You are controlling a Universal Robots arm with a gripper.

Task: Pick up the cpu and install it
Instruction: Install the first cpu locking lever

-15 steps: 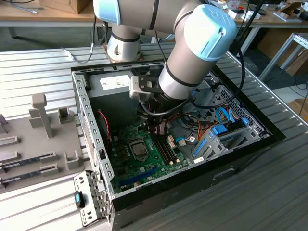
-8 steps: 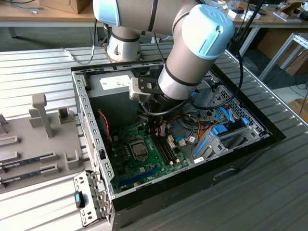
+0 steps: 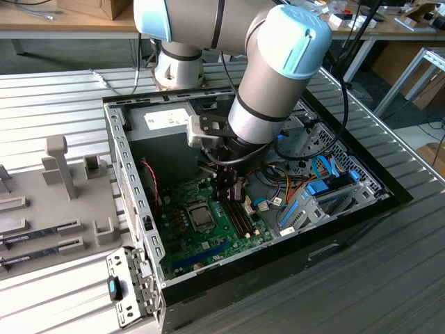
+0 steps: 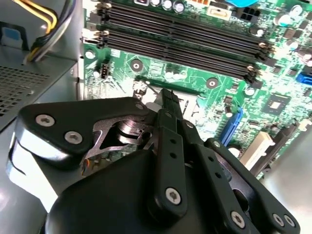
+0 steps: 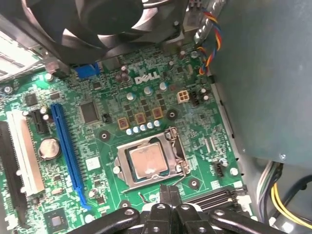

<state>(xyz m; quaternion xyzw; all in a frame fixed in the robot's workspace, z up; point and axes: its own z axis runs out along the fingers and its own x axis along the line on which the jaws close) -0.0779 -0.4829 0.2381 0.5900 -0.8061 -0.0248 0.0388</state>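
On the green motherboard (image 5: 161,117), the cpu (image 5: 147,161) (socketed) lies just beyond the closed, empty claw (image 5: 169,194).

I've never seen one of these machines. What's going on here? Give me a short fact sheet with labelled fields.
Setting: open black computer case on a ribbed metal table
Board: green motherboard
Chip: small square silvery-grey cpu, lying in the metal-framed socket
Tool: black tool, fingers together, holding nothing, just above the board beside the socket
Nearby: black cooling fan, long dark memory slots
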